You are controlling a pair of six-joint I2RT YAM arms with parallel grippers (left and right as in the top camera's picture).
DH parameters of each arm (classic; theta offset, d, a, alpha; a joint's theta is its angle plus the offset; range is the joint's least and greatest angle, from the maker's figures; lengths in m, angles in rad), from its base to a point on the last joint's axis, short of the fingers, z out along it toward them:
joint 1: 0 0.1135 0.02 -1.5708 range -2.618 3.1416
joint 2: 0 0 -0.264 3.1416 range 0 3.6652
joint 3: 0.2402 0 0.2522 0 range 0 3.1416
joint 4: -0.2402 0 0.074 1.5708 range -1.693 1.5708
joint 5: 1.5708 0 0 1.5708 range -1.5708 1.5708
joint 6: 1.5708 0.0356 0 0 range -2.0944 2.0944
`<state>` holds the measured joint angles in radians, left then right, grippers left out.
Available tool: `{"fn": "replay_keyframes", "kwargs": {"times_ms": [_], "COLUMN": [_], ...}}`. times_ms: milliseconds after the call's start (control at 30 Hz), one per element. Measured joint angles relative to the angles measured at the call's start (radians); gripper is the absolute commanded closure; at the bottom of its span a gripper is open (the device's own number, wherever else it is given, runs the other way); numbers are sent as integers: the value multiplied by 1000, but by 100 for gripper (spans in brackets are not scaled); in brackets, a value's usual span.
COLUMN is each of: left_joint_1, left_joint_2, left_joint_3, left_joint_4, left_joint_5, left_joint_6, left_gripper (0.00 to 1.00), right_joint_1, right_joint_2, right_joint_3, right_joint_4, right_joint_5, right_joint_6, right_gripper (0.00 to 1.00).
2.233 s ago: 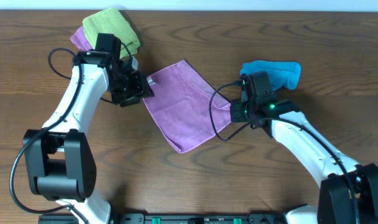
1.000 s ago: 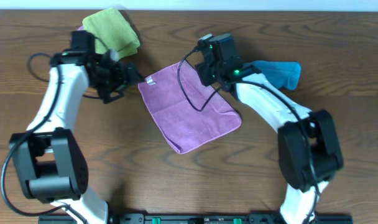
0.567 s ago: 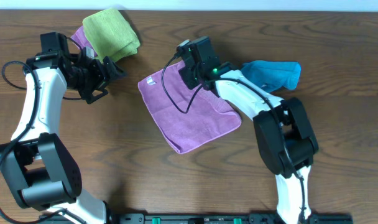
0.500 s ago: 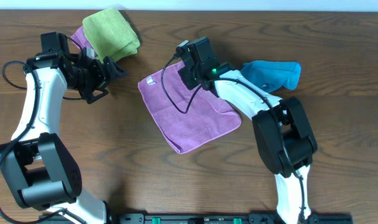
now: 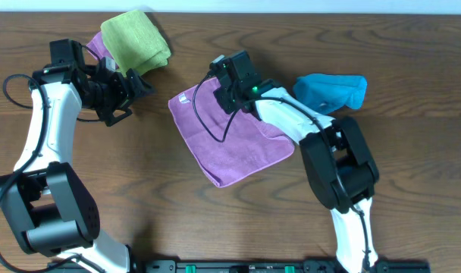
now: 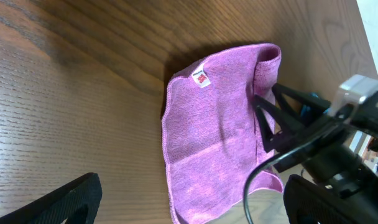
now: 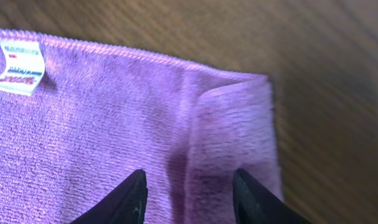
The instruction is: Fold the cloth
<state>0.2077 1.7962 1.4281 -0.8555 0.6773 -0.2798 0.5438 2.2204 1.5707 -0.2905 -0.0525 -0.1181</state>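
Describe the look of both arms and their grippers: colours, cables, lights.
Both arms have white links and black joints: the left arm and the right arm. A thin black cable loops off each wrist. The left gripper and right gripper are black with two fingers. A green light glows at the right wrist.

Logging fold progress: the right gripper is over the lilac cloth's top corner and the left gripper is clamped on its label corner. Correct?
No. The left gripper grips nothing: the overhead view shows it open, near the green cloth, clear of the lilac cloth. The right gripper is over the top corner.
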Motion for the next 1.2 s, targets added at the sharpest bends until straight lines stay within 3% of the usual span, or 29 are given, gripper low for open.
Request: {"fn": "replay_keyframes", "kwargs": {"times_ms": [367, 667, 733, 800, 933, 1200], "left_joint_1": [0, 0, 0, 0, 0, 0], "left_joint_2": [0, 0, 0, 0, 0, 0], "left_joint_3": [0, 0, 0, 0, 0, 0], "left_joint_4": [-8, -8, -8, -8, -8, -8], "left_joint_5": [0, 0, 0, 0, 0, 0], "left_joint_6": [24, 42, 45, 46, 49, 52], "left_gripper": [5, 5, 5, 5, 5, 5], "right_joint_1": [11, 11, 11, 11, 11, 11], "right_joint_2": [18, 18, 18, 18, 18, 18], "right_joint_3": [0, 0, 0, 0, 0, 0], "right_joint_4": [9, 34, 34, 33, 29, 29], "right_joint_5": [55, 113, 117, 118, 122, 121], "right_joint_6": [-3, -10, -10, -8, -13, -14], "right_gripper": [65, 87, 85, 74, 66, 66]}}
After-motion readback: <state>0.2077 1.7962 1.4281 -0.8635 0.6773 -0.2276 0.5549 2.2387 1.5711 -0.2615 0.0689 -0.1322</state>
